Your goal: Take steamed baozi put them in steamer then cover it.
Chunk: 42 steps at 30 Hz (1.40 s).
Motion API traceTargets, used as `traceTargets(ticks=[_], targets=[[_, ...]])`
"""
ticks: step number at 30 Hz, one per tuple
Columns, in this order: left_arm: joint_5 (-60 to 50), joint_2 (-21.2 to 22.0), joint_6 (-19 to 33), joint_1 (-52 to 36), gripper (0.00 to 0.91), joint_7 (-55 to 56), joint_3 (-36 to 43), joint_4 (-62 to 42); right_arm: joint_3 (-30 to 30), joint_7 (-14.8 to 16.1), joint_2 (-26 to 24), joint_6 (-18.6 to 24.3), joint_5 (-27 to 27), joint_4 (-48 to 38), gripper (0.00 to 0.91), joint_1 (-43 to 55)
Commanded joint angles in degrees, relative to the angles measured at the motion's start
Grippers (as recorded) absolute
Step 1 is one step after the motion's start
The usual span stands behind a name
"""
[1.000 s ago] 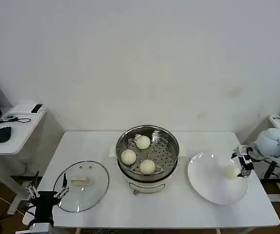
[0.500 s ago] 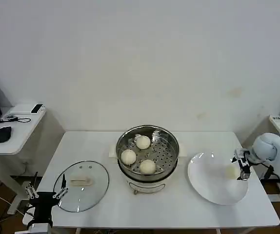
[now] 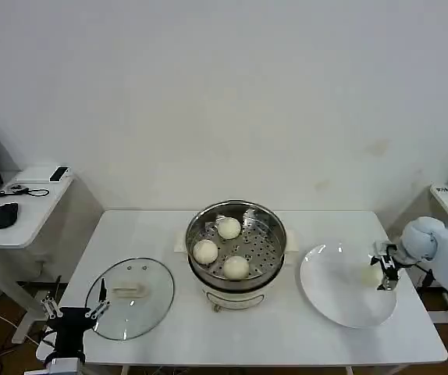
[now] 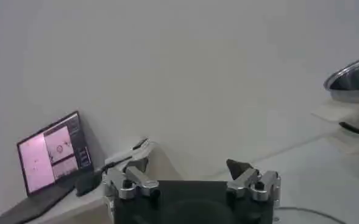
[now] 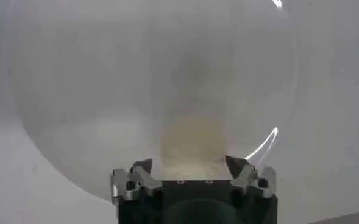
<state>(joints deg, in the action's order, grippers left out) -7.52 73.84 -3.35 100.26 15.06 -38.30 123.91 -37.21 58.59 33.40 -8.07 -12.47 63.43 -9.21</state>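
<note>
**Three buns in, one on the plate**

My left gripper [image 3: 73, 312] idles spread wide by the cover [image 3: 129, 298] lying on the table [image 3: 247, 344]. Three baozi [image 3: 236, 266] sit in the steamer [image 3: 236, 244]. My right gripper [image 5: 191, 172] straddles the fourth baozi [image 5: 193, 146] on the plate [image 3: 341, 301], fingers apart (contact unclear).

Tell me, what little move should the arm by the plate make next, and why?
Probably close the right tool on the last baozi and lift it. That bun lies on the white plate between the open fingers, while three buns already sit in the steamer. The cover lies on the table near the idle left tool.
</note>
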Motion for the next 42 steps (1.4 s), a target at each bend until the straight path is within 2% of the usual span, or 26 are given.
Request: traceTargets(ticks=[1,12,26,31,34,38,42], targets=[[-0.1,0.0,0.0,0.1,0.907,0.0,0.1,0.2,0.6,0.1,0.4,0.2,-0.1,-0.7,0.756,-0.1],[-0.3,0.2,0.1,0.6,0.907,0.1,0.3,1.1,0.8,0.5,-0.5,-0.1,0.2,0.5,0.635,0.1],[-0.3,0.4,0.1,0.8,0.907,0.2,0.5,2.0,1.1,3.3,-3.7,-1.4,0.4,4.5,0.605,0.8],[-0.3,0.4,0.1,0.4,0.907,0.2,0.7,1.8,0.2,4.4,-6.1,-2.9,3.3,9.5,0.605,4.7],[-0.3,0.4,0.1,0.2,0.907,0.2,0.9,1.9,-1.6,4.6,-7.5,-3.8,5.2,12.8,0.595,8.1],[-0.3,0.3,0.1,-0.3,0.907,0.1,1.2,2.0,-9.7,4.3,-8.8,-5.5,10.1,18.2,0.605,19.7],[-0.3,0.2,0.0,-0.9,0.907,0.1,1.3,2.0,-14.8,4.0,-8.5,-6.5,12.8,21.1,0.595,28.2]])
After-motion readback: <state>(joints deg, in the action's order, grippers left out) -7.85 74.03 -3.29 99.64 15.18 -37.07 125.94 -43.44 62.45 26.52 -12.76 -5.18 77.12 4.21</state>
